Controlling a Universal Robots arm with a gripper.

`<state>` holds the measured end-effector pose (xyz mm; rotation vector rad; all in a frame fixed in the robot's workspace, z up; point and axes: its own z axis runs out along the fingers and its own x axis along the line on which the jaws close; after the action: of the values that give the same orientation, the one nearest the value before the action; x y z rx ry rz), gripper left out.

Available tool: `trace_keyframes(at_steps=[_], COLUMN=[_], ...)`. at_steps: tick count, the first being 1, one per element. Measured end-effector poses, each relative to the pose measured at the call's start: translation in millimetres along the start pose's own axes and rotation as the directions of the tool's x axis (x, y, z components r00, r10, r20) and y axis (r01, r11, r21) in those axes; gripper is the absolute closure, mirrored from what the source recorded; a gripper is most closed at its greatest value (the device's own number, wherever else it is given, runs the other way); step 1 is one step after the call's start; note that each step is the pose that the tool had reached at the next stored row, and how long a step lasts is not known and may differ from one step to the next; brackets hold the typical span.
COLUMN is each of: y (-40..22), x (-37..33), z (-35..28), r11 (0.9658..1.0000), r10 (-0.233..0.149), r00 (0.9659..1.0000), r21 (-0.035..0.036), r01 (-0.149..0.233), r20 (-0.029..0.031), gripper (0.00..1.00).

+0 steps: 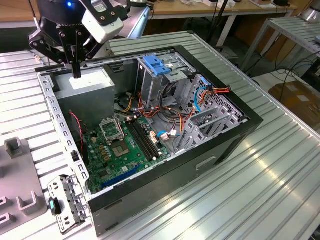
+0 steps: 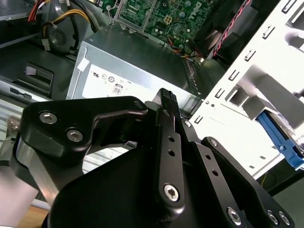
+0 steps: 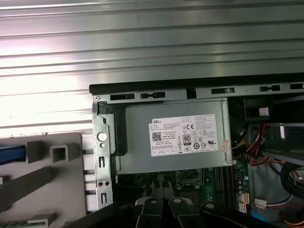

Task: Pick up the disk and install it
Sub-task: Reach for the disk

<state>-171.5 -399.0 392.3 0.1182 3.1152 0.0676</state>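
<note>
Gripper (image 1: pixel 75 74) over power supply (image 1: pixel 90 82) inside case (image 1: pixel 215 150), jaws together, empty; disk (image 2: pixel 280 140) outside case, beyond its perforated rim; risk: descent here striking supply housing, grasping nothing

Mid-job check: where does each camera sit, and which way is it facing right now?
Exterior view: off the arm, high beside the table, looking down into the open computer case; the arm's hand hangs over the power supply.
First wrist view: on the arm, looking straight down on the power supply; the hand shows, shut.
Second wrist view: on the arm, looking obliquely along the hand toward the power supply and motherboard.
Shared: all three show the hand and the power supply.
</note>
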Motion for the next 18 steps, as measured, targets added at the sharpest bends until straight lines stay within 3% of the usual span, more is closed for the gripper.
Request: trace_keyframes(at_steps=[11,18], y=[3.8,6.7], x=[20.6,45.2], z=[0.1,-0.2], r11=[1.0000,1.0000], r10=[0.000,0.000], r00=[1.0000,1.0000], r21=[0.0000,0.0000], r01=[0.000,0.000], r20=[-0.0002,-0.0002], gripper=[0.89,0.89])
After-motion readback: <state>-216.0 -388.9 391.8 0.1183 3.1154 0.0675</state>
